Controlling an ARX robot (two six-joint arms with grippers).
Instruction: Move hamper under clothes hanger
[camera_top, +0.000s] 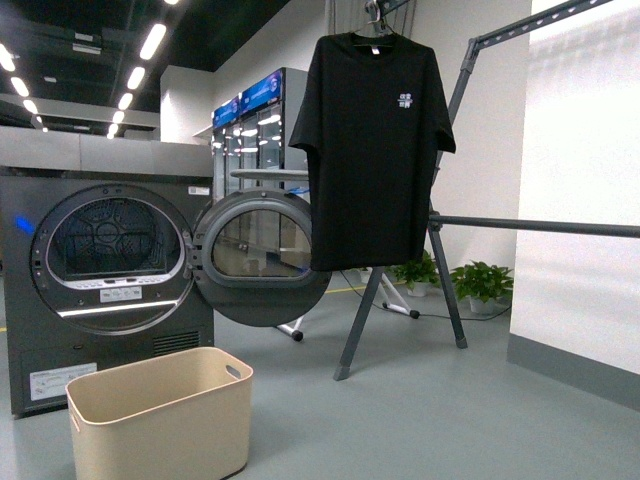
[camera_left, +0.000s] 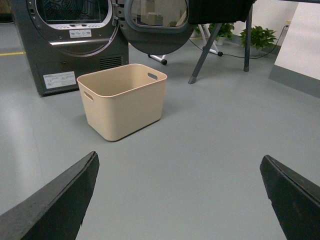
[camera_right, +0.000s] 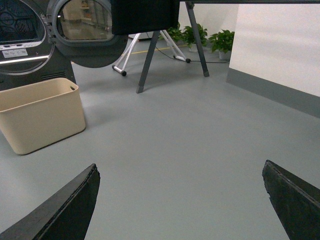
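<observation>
The beige hamper (camera_top: 160, 412) stands empty on the grey floor in front of the dryer, left of the rack; it also shows in the left wrist view (camera_left: 122, 100) and the right wrist view (camera_right: 40, 115). The clothes hanger (camera_top: 450, 240), a dark grey tube rack, stands to the right with a black T-shirt (camera_top: 372, 150) hanging on it. Its legs show in the left wrist view (camera_left: 205, 50) and the right wrist view (camera_right: 147, 62). My left gripper (camera_left: 179, 172) is open and empty above bare floor, well short of the hamper. My right gripper (camera_right: 180, 172) is open and empty too.
A dark grey dryer (camera_top: 100, 270) stands behind the hamper with its round door (camera_top: 262, 255) swung open toward the rack. A white wall (camera_top: 580, 190) with a grey skirting runs along the right. Potted plants (camera_top: 480, 282) and a white stand lie behind the rack.
</observation>
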